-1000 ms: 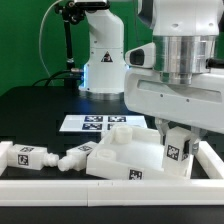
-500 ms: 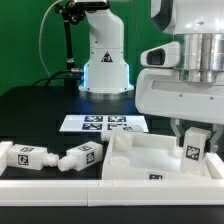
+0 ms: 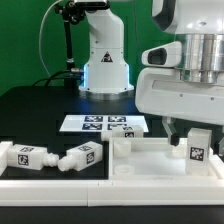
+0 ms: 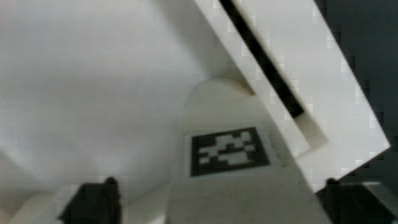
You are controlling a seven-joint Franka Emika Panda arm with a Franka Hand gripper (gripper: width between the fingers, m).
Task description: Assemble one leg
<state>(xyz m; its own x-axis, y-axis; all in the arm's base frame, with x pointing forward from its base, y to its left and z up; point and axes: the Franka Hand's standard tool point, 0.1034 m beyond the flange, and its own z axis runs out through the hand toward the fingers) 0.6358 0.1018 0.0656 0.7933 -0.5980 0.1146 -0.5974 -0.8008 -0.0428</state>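
My gripper point(image 3: 196, 138) is open around a white leg point(image 3: 197, 147) with a black-and-white tag that stands upright in the right near corner of the white tabletop panel point(image 3: 140, 163). In the wrist view the leg point(image 4: 228, 140) fills the space between my two dark fingertips point(image 4: 89, 203), with the gripper point(image 4: 214, 208) around it and the panel's rim point(image 4: 267, 60) beside it. Two more white legs point(image 3: 25, 155) point(image 3: 80, 157) lie on the black table at the exterior view's left.
The marker board point(image 3: 104, 124) lies flat behind the panel. A second white robot base point(image 3: 105, 62) stands at the back in front of a green wall. A white rail point(image 3: 60, 185) runs along the table's near edge.
The panel, tilted and further left a second ago, now lies flat. My gripper has moved toward the exterior view's right with the leg.
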